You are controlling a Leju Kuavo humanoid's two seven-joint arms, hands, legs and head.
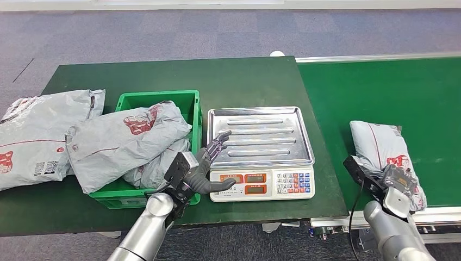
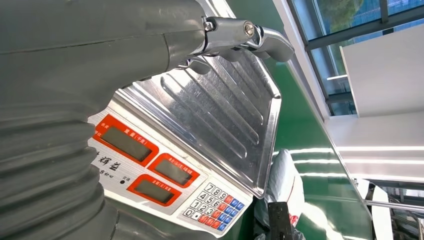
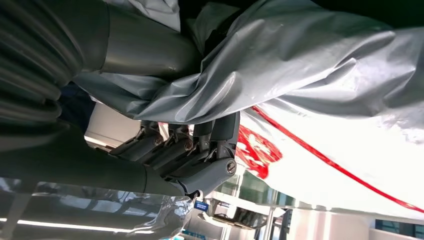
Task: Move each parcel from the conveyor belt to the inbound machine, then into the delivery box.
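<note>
A grey parcel (image 1: pixel 378 144) with red print lies on the green conveyor belt (image 1: pixel 391 92) at the right. My right hand (image 1: pixel 394 185) is at its near end. In the right wrist view the parcel's plastic (image 3: pixel 300 85) is pinched between the thumb (image 3: pixel 140 47) and the dark fingers (image 3: pixel 200 150). The inbound machine is a scale (image 1: pixel 272 182) with a bare steel tray (image 1: pixel 261 136). My left hand (image 1: pixel 209 163) hovers open at its front left corner, fingers apart over the tray's edge. The left wrist view shows the scale (image 2: pixel 165 170) and tray (image 2: pixel 220 115) close below that hand (image 2: pixel 75 75).
A green crate (image 1: pixel 157 98), the delivery box, stands left of the scale, heaped with grey parcels (image 1: pixel 125 141). Another large parcel (image 1: pixel 32 136) lies on the dark green table (image 1: pixel 244 76) at the far left. The belt's metal frame runs along its near edge.
</note>
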